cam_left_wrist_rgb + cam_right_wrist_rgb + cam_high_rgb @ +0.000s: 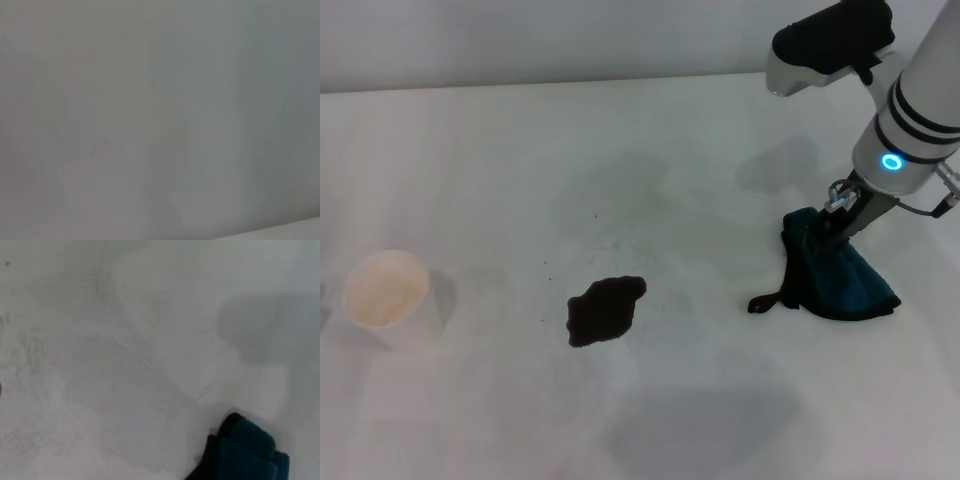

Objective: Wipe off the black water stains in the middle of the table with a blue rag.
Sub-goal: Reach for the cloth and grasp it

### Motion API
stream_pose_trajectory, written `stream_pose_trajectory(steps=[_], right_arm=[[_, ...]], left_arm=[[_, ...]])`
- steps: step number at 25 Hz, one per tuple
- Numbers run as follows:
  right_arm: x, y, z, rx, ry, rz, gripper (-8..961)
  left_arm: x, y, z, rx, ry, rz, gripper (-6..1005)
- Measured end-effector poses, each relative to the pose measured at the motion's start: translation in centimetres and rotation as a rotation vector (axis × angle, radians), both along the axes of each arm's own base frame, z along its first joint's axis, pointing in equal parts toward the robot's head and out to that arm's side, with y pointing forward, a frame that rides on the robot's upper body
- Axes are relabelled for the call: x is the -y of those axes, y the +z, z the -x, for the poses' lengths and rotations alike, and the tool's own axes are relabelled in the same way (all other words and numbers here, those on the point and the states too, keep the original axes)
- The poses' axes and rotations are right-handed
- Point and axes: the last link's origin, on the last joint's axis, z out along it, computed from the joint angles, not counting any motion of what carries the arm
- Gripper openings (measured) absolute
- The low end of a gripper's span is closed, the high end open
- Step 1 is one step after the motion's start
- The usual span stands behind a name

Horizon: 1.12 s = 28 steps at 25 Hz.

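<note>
A dark teal-blue soft cloth rag [840, 275], crumpled, with a thin black loop strap trailing leftward, lies on the right side of the broad white matte tabletop [720, 150]. The right tool [837, 215] is at its upper edge, part open, not yet closed on the cloth. The glossy, lobed blackish-brown liquid stain [606, 309] sits mid-tabletop, well apart, bare surface between. A white paper cup [390, 296] stands far left.

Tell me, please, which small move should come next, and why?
Probably close the right tool on the blue rag. The right tool is at the rag's top, and the black water stains lie unwiped on the table, apart from the rag.
</note>
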Motion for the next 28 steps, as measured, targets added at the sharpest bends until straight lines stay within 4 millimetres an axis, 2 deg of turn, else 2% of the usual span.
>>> stream_pose_trajectory(steps=[14,28], right_arm=[[-0.4,0.0,-1.5,0.083,-0.037,-0.005,325],[-0.3,-0.9,-0.7,0.003,-0.007,0.036,351]], left_arm=[[-0.7,-0.1,-0.4,0.003,-0.016,0.001,876],[-1.1,-0.1,-0.6,-0.001,-0.021,0.004,876]])
